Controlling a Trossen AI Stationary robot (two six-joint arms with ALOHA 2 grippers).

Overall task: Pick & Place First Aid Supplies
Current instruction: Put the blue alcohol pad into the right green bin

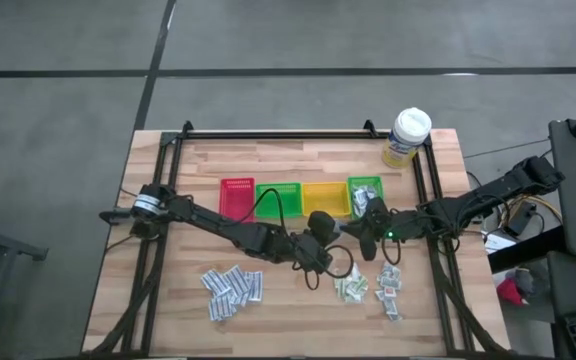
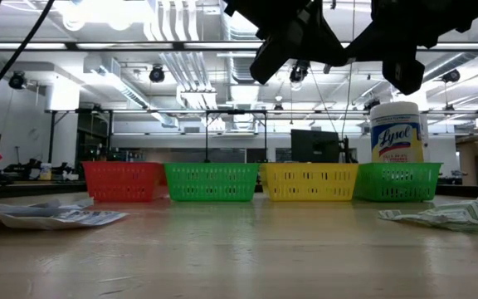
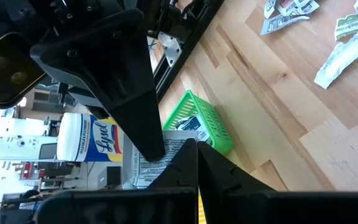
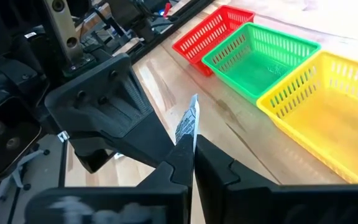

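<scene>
Your left gripper [image 3: 194, 149] and right gripper [image 4: 193, 146] met above the counter [image 1: 298, 310], near the yellow bin [image 1: 324, 198]. Both jaws were shut on one sachet [image 4: 187, 124], apparently edge-up between them; either arm could carry it.

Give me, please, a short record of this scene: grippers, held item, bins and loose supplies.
left gripper: shut on sachet, mid-table
right gripper: shut on the same sachet
sachet: grey-white, held clear of the table
bins, in a row: red bin, green bin, yellow bin, second green bin
loose supplies: white-blue pile, pale green pile, white-red pile
</scene>
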